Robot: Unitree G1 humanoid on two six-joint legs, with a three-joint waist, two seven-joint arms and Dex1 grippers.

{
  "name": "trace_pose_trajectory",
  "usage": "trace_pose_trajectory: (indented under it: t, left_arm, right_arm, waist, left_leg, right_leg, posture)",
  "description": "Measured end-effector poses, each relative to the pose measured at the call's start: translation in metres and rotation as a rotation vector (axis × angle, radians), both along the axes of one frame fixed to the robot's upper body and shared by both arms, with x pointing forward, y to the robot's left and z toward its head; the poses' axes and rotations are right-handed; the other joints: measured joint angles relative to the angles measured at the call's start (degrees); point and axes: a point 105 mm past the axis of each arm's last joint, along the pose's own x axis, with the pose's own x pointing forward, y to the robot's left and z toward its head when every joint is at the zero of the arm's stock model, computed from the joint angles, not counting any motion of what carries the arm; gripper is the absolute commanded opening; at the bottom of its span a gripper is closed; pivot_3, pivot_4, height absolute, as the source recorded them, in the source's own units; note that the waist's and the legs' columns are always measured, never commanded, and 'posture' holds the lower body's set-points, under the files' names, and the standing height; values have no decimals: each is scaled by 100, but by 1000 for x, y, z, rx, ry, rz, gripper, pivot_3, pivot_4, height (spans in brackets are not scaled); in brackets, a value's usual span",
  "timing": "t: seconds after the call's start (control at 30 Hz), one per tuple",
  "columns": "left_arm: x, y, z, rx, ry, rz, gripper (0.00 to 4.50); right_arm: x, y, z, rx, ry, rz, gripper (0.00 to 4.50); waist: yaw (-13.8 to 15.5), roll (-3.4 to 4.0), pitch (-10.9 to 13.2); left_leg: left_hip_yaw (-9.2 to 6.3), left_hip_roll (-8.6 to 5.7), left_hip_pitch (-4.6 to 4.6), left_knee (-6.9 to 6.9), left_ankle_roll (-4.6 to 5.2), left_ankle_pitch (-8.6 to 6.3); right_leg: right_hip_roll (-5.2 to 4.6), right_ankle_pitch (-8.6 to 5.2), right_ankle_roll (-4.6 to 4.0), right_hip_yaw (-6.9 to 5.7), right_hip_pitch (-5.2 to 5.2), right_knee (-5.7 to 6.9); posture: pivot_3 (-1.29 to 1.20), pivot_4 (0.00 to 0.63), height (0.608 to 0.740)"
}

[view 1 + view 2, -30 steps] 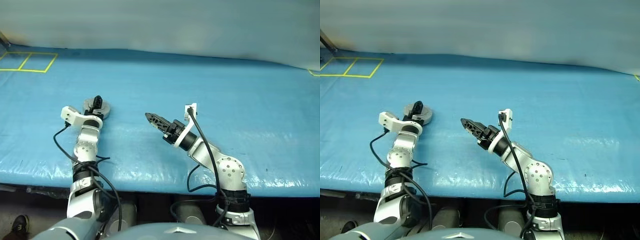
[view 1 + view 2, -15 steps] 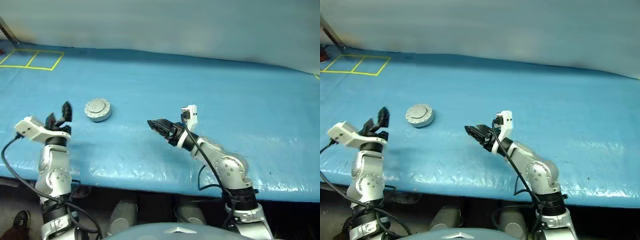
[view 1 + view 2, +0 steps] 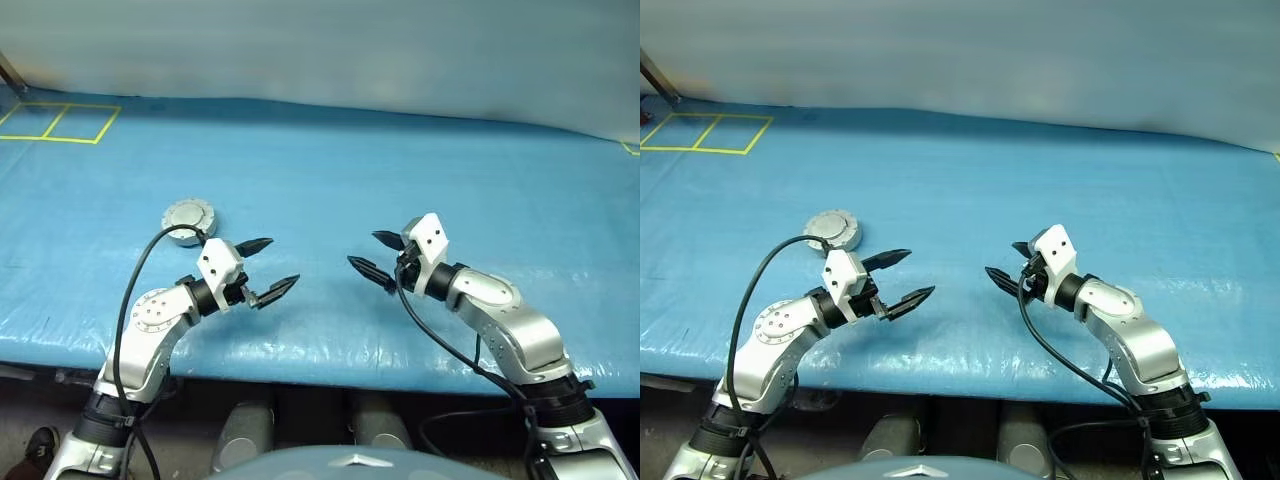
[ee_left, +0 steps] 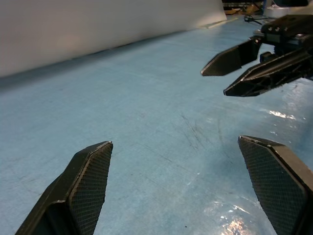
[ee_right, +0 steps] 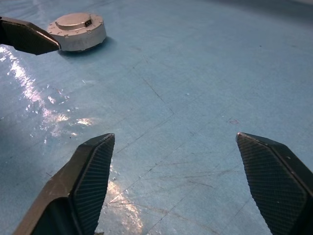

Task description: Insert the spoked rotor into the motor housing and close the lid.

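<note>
The motor housing (image 3: 188, 219) sits closed in the left middle of the left eye frame, on the blue table cover (image 3: 330, 160), just beyond my left gripper (image 3: 264, 268) and well apart from my right gripper (image 3: 373, 256). Both of my grippers hang empty over the cover near the frame's centre, fingers spread wide, tips pointing toward each other. The lid (image 5: 74, 20) is down on top: a plain pale grey disc with a raised round centre, and below it a low wall with small notches. I judge it a stiff metal puck, fairly heavy for its size, smooth and apt to slide on this glossy cover. If I had to lift it, I would pinch across the notched side wall, not the flat top. The spoked rotor I take to be shut inside
</note>
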Motion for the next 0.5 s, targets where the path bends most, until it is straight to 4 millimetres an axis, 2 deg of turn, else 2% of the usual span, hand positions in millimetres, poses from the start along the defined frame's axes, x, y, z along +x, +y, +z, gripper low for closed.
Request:
trace_pose_trajectory:
  t: [0.5]
  left_arm:
    - [10,-4,9,-18,-45,27,4500]
  right_arm:
    - [6,-6,-5,-47,-50,-66,4475]
  waist:
    - [43,-1,0]
  left_leg:
    - [-1,-2,0,4,1,0]
  right_leg:
    - [-2,3,4,0,2,3]
  posture:
    - [0,150,740]
